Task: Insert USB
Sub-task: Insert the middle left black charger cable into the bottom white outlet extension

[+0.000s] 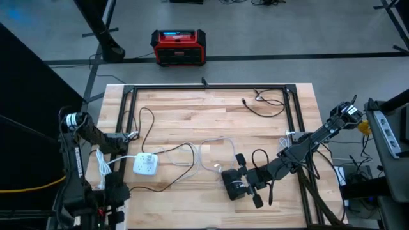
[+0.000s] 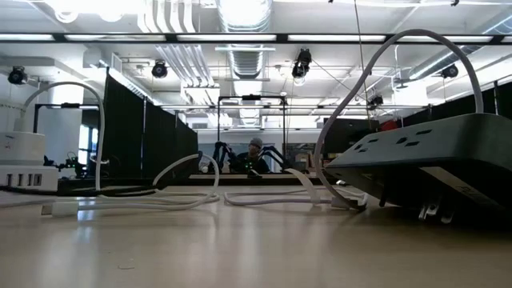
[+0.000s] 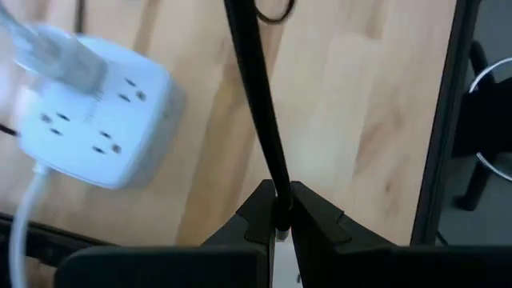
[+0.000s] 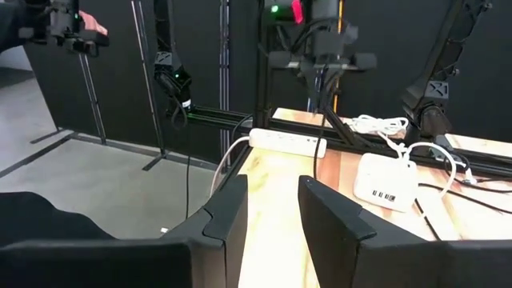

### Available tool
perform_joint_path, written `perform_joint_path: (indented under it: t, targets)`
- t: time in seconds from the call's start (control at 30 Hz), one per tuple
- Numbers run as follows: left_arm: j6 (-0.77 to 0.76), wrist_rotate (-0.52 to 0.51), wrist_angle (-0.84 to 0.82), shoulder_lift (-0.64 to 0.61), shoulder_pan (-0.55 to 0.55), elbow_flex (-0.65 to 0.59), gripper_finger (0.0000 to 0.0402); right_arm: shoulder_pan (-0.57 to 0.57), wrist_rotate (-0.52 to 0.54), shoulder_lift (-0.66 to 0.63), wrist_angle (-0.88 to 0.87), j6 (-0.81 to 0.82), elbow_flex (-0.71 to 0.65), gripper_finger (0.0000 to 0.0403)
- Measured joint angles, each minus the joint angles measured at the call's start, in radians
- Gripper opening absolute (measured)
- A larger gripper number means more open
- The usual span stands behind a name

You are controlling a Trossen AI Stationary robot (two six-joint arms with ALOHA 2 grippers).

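A white power cube [image 1: 146, 164] lies flat on the table's left half, seen also in the left wrist view [image 3: 96, 120] and the right wrist view [image 4: 386, 182]. A white cable [image 1: 211, 153] loops on the wood beside it, one end lying flat [image 2: 60, 210]. My left gripper [image 1: 126, 195] hangs raised over the table's left edge, shut on a thin black cable [image 3: 256, 96]. My right gripper [image 1: 225, 180] is raised near the table's near edge, pointing toward the table's left. It is open [image 4: 272, 216] with bare wood between its fingers. My left gripper pinches the black cable [image 3: 278, 196] between its two fingertips, coming from above with the fingers pointing down [image 4: 322, 60]. The cable runs on below the fingers toward the table [image 4: 322, 112] and hangs fairly straight.
A white power strip [image 4: 288, 142] lies at the table's left edge. A second black cable [image 1: 265, 102] curls near the far edge. A black frame [image 1: 211, 87] borders the table. A dark power strip [image 2: 424, 152] sits tilted close to the low camera. A person stands in the room [image 2: 254, 152].
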Motion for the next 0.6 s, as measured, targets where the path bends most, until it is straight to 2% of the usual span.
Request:
perform_joint_path:
  t: [0.37,0.47,0.6]
  targets:
    - [0.02,-0.117,-0.051,-0.154,0.035,0.02,0.0014,-0.006,-0.002,0.049,0.021,0.043,0.0,0.0087]
    - [0.021,-0.095,-0.068,-0.169,0.035,0.02,0.0014,-0.009,-0.002,0.081,0.027,0.045,0.0,0.0092]
    - [-0.023,0.034,-0.074,-0.173,0.034,0.002,0.0014,-0.009,-0.002,0.118,0.047,0.045,0.0,0.0099]
